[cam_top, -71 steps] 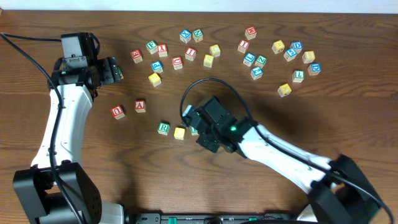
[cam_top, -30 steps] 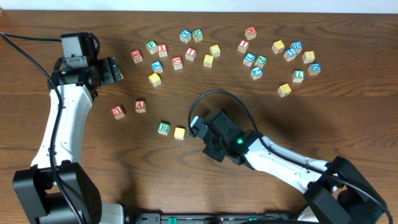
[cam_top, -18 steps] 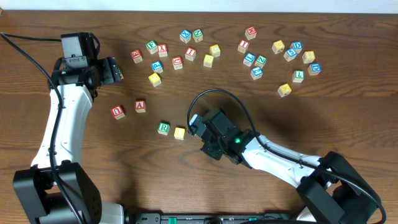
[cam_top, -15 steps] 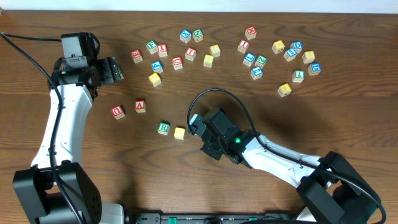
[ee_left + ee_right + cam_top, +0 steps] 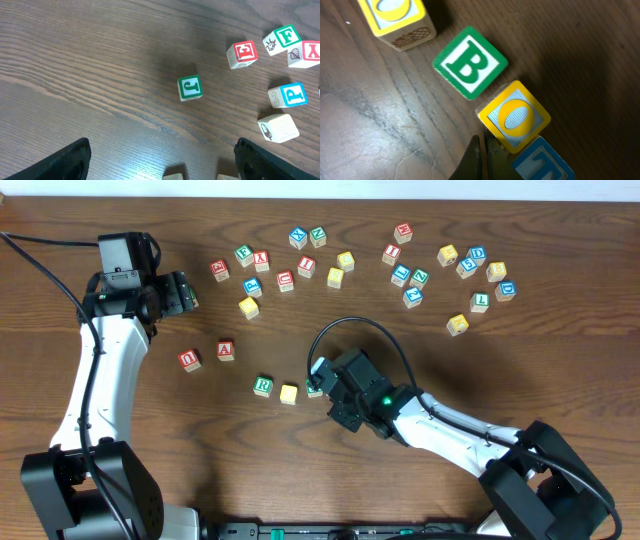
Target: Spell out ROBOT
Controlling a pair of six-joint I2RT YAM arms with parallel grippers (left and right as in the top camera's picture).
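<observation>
In the right wrist view a diagonal row reads a yellow O cube (image 5: 395,15), the green-framed B cube (image 5: 470,62), a second yellow O cube (image 5: 514,116) and the blue-framed T cube (image 5: 542,162). My right gripper (image 5: 484,144) is shut and holds nothing, its tips right beside the second O's lower left edge. From overhead the green R cube (image 5: 263,386), the first yellow cube (image 5: 289,393) and the B cube (image 5: 314,388) show; the right arm (image 5: 355,388) hides the second O and the T. My left gripper (image 5: 186,290) hangs open at the far left, away from the row.
Red U (image 5: 189,360) and A (image 5: 226,350) cubes lie left of the row. Several loose letter cubes are scattered along the back, from a red one (image 5: 219,269) to a blue one (image 5: 506,289). Below the left gripper lie a green J (image 5: 190,88) and a red E (image 5: 242,53).
The right arm has shifted a little to the right, so the green B cube now shows beside the yellow cube from overhead. The left arm has not moved.
</observation>
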